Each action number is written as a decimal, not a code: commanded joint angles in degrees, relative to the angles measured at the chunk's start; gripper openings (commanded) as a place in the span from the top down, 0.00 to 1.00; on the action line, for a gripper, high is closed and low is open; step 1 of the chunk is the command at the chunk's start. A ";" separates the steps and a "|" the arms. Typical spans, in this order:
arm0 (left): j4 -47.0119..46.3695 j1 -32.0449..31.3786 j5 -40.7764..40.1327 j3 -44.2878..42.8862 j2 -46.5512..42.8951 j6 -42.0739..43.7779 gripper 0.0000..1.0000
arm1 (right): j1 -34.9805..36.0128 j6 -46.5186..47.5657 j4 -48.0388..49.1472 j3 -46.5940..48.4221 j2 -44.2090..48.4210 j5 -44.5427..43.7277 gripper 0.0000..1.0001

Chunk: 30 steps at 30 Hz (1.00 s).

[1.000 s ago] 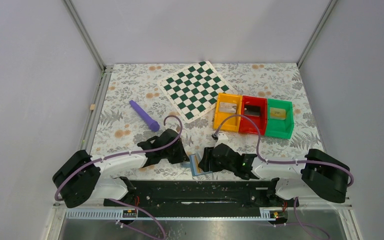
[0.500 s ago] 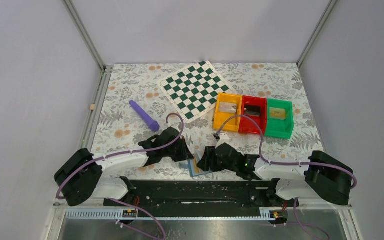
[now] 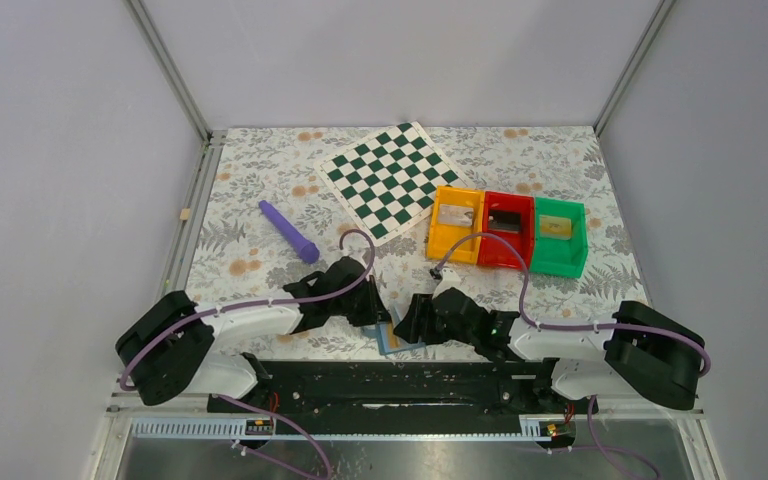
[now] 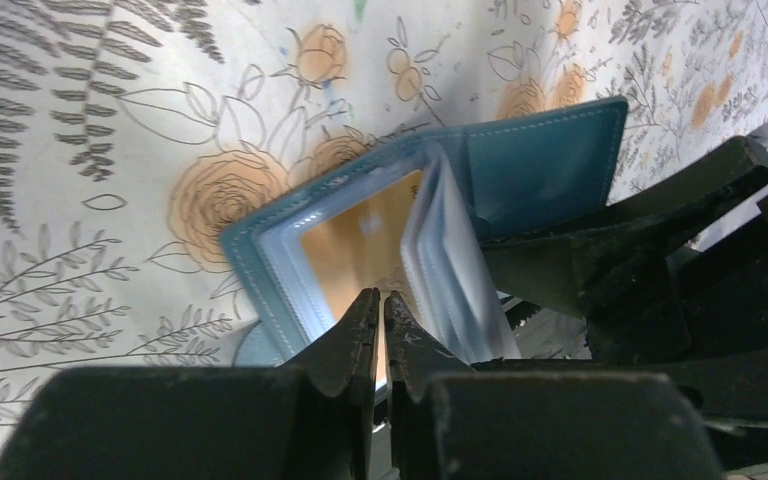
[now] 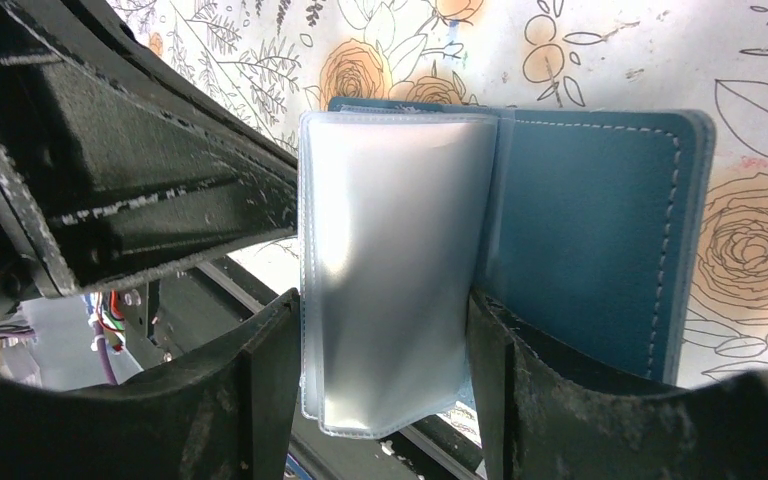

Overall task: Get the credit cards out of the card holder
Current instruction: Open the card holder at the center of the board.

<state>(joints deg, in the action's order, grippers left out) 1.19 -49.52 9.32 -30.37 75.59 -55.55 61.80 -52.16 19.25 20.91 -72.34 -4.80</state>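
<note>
From above, the card holder (image 3: 396, 338) lies on the tabletop (image 3: 250, 270) at the middle of its near edge. The left gripper (image 3: 378, 315) and right gripper (image 3: 412, 322) crowd in on it from either side. From here we cannot read how either set of jaws stands.

In the left wrist view, the holder is propped open and a gold credit card (image 4: 355, 250) shows through a see-through pocket. The left gripper's jaws are pressed together, with their tips at the card's near edge. We cannot tell whether they pinch the card or only meet in front of it.

In the right wrist view, the right gripper's jaws clamp the pack of clear sleeves (image 5: 390, 280) from both sides. The blue cover lies flat beyond it on the tabletop.

We judge the card light, thin, stiff and slick, and snug in a soft, floppy pocket that will drag along with it. The best hold is probably on the card's exposed short edge, pulled straight along the pocket. The sleeve pack needs to be held firmly, or the whole holder will likely slide with the card.
</note>
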 commanded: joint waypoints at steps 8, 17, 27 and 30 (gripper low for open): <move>-8.00 -1.30 3.81 -2.10 2.02 -0.91 0.95 | -0.54 -1.06 2.28 0.19 0.24 0.54 0.44; -9.28 -1.94 4.88 -2.69 1.80 -1.09 0.95 | -0.54 1.25 -7.47 1.95 6.58 -4.26 0.26; -12.48 -3.09 6.52 -3.36 4.26 -1.52 0.95 | -0.52 2.22 -11.70 2.25 10.45 -6.72 0.22; -13.13 -3.71 6.65 -4.07 4.57 -1.51 0.95 | -0.54 3.51 -15.74 2.95 14.15 -8.62 0.23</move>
<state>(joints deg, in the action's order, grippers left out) -7.51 -52.36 14.46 -31.66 79.66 -56.93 61.60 -50.57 8.34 21.34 -62.83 -9.41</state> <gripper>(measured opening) 0.054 0.774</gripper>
